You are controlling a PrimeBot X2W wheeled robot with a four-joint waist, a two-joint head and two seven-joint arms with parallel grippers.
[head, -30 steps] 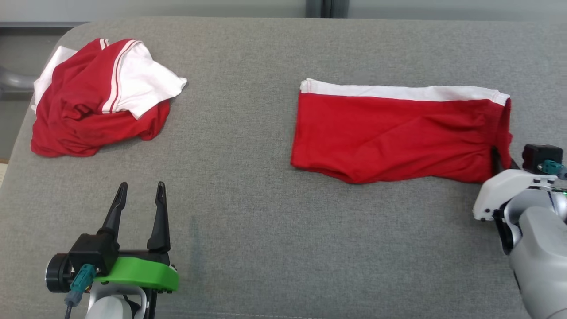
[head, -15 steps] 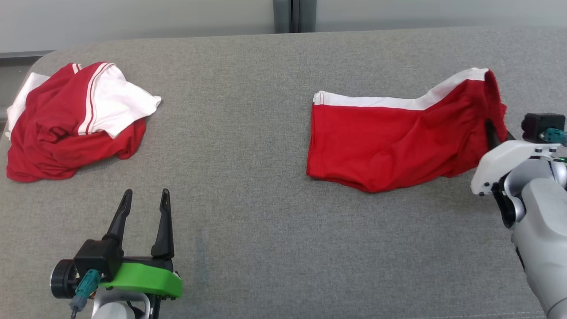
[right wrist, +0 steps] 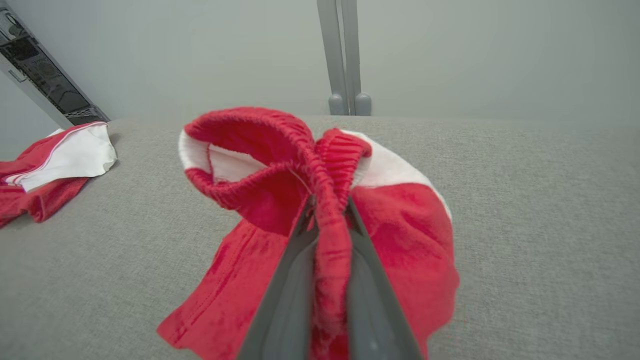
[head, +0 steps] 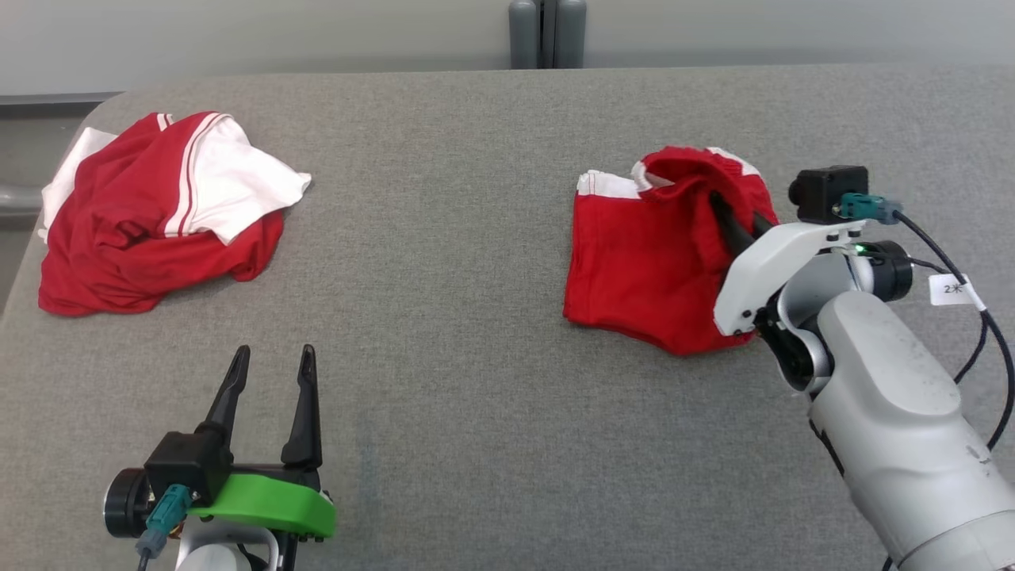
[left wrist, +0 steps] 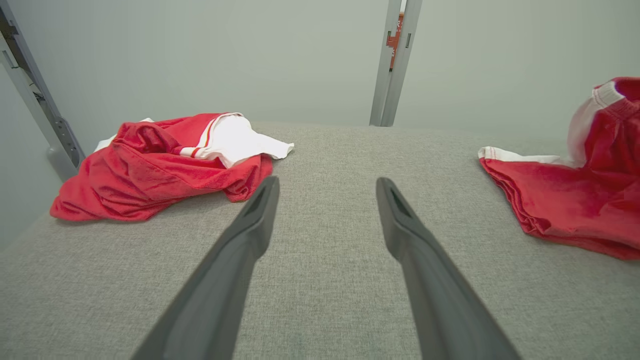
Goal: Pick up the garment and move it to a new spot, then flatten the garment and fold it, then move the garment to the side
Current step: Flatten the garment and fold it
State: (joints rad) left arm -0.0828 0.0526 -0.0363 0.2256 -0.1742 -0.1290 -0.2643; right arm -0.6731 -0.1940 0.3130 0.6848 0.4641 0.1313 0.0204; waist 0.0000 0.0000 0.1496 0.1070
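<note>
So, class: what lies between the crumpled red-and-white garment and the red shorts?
Bare grey surface, seen in the head view; the crumpled garment and red shorts lie apart.

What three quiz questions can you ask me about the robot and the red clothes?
1. True or false: the left claw is holding the red shorts.
2. What is the right claw pinching? A) the shorts' stretchy waistband B) a white sock C) nothing at all
3. Fill in: the crumpled red-and-white garment lies on the robot's ____ side of the grey surface.

Key: 1 false; 2 A; 3 left.
</note>
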